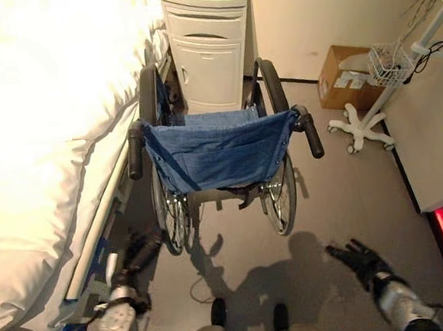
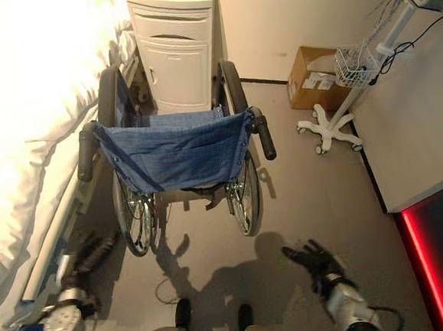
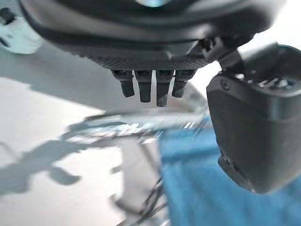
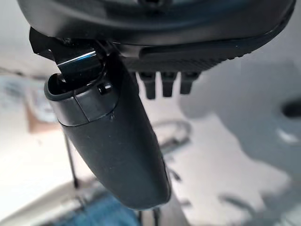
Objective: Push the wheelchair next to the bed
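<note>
Wheelchair [image 1: 217, 162] stood at twelve o'clock beside bed [image 1: 44, 149], handles unheld; left hand [image 1: 136, 256] nearer, right hand [image 1: 361, 259] splayed, both sets of fingers apart.

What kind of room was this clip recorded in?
Probably a hospital or care room. A bed with white bedding stands along the left, a blue-seated wheelchair beside it faces a white bedside cabinet, and a wheeled equipment stand with a wire basket stands to the right.

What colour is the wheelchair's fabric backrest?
Blue, denim-like; the wheelchair's backrest shows best in the left eye view.
</note>
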Tool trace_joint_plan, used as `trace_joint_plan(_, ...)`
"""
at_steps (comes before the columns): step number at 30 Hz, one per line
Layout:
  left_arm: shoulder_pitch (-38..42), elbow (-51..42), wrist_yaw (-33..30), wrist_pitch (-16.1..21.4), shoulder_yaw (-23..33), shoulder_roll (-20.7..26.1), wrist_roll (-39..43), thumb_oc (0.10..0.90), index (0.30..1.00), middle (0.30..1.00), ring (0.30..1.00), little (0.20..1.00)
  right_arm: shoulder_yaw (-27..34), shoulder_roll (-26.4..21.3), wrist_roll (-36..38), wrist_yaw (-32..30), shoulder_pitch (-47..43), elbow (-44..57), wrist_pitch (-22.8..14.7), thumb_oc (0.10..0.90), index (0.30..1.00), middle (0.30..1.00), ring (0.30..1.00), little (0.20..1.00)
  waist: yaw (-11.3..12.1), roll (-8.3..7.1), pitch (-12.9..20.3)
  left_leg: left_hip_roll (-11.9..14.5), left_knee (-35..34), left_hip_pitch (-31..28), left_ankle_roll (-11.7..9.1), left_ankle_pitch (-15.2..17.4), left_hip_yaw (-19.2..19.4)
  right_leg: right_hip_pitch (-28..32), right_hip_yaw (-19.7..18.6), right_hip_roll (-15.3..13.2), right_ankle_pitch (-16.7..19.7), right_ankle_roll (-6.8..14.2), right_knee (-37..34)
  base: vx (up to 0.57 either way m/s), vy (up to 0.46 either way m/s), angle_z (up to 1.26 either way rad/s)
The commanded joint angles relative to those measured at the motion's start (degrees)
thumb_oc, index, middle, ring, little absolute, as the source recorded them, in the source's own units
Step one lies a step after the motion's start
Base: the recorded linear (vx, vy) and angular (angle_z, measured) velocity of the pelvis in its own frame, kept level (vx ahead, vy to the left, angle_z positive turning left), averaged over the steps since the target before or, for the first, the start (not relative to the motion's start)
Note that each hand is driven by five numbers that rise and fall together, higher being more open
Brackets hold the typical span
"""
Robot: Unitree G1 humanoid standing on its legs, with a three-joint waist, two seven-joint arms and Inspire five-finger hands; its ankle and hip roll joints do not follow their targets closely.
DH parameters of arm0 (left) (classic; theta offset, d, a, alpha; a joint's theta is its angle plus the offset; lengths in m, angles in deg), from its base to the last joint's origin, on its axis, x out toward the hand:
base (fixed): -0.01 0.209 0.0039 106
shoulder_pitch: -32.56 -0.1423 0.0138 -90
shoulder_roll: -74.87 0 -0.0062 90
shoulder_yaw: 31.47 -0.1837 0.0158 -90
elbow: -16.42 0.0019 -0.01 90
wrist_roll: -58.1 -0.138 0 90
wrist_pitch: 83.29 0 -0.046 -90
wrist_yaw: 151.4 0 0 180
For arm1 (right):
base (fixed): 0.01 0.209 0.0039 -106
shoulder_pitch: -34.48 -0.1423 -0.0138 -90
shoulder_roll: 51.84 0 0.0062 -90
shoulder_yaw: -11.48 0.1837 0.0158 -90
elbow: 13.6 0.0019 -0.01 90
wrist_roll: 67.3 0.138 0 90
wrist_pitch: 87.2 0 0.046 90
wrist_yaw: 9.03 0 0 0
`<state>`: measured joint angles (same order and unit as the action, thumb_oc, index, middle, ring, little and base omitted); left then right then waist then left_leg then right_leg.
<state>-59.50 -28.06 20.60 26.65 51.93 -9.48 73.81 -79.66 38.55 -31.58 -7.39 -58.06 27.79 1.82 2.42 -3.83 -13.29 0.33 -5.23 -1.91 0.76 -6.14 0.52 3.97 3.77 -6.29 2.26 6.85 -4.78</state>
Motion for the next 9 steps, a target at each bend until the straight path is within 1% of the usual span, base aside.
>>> trace_joint_plan(1,5.67,3.14,-1.36,5.05,-3.86,-2.03,-7.31,0.8,0.9,0.9,0.9,0.9,-3.66,-0.37,-4.02,0.59,-3.17,-2.73,-12.72,0.8,0.9,0.9,0.9,0.9,1.42,2.0,4.84,-1.01,0.23,-1.98,1.2,4.92,-2.45,-2.34,1.16,-1.55,2.48,-0.23,6.11,0.0,0.0,0.0)
trace_joint_plan(2,6.17,4.77,-1.04,4.29,-5.02,-2.89,-7.43,0.8,0.9,0.9,0.9,0.9,-4.44,0.48,-3.65,0.16,-3.4,-4.14,-13.6,0.8,0.9,0.9,0.9,0.9,1.33,2.13,4.91,-1.01,0.23,-1.96,1.12,4.94,-2.41,-2.26,1.18,-1.51,2.27,-0.32,5.94,0.0,0.0,0.0)
trace_joint_plan(3,6.32,5.42,-0.95,3.92,-5.48,-3.28,-7.27,0.8,0.9,0.9,0.9,0.9,-4.7,0.79,-3.47,0.11,-3.5,-4.68,-13.64,0.8,0.9,0.9,0.9,0.9,1.28,2.2,4.95,-1.02,0.23,-1.94,1.09,4.95,-2.38,-2.21,1.2,-1.5,2.19,-0.37,5.84,0.0,0.0,0.0)
trace_joint_plan(4,6.49,8.51,-0.81,2.64,-7.17,-4.88,-6.34,0.8,0.9,0.9,0.9,0.9,-5.79,2.14,-4.94,0.33,-3.66,-6.73,-15.25,0.8,0.9,0.9,0.9,0.9,1.01,2.45,5.23,-1.09,0.23,-1.88,1.02,4.98,-2.26,-2.04,1.19,-1.45,1.94,-0.62,5.43,0.0,0.0,0.0)
trace_joint_plan(5,6.73,10.61,-0.85,2.38,-8.03,-5.75,-6.56,0.8,0.9,0.9,0.9,0.9,-6.64,2.87,-5.55,0.49,-3.74,-8.19,-16.07,0.8,0.9,0.9,0.9,0.9,0.79,2.61,5.38,-1.08,0.23,-1.91,0.99,5.01,-2.21,-2.0,1.09,-1.41,1.85,-0.71,5.36,0.0,0.0,0.0)
trace_joint_plan(6,6.98,11.94,-0.94,2.19,-8.73,-6.39,-6.4,0.8,0.9,0.9,0.9,0.9,-7.45,3.46,-5.91,0.49,-3.81,-9.0,-16.33,0.8,0.9,0.9,0.9,0.9,0.63,2.74,5.46,-1.07,0.23,-1.91,0.96,5.01,-2.2,-1.98,1.02,-1.38,1.79,-0.77,5.34,0.0,0.0,0.0)
trace_joint_plan(7,7.17,13.44,-0.5,1.24,-9.9,-7.46,-5.33,0.8,0.9,0.9,0.9,0.9,-8.56,4.54,-6.47,0.15,-3.86,-9.65,-16.59,0.8,0.9,0.9,0.9,0.9,0.37,2.94,5.63,-1.1,0.23,-1.91,0.89,5.01,-2.24,-1.99,0.95,-1.34,1.66,-0.84,5.36,0.0,0.0,0.0)
trace_joint_plan(9,7.03,14.43,0.17,1.19,-10.6,-8.16,-5.2,0.8,0.9,0.9,0.9,0.9,-9.66,5.15,-7.94,0.03,-3.55,-9.72,-16.84,0.8,0.9,0.9,0.9,0.9,0.1,3.11,5.75,-1.12,0.23,-1.96,0.89,5.02,-2.23,-1.89,0.86,-1.25,1.53,-0.97,5.28,0.0,0.0,0.0)
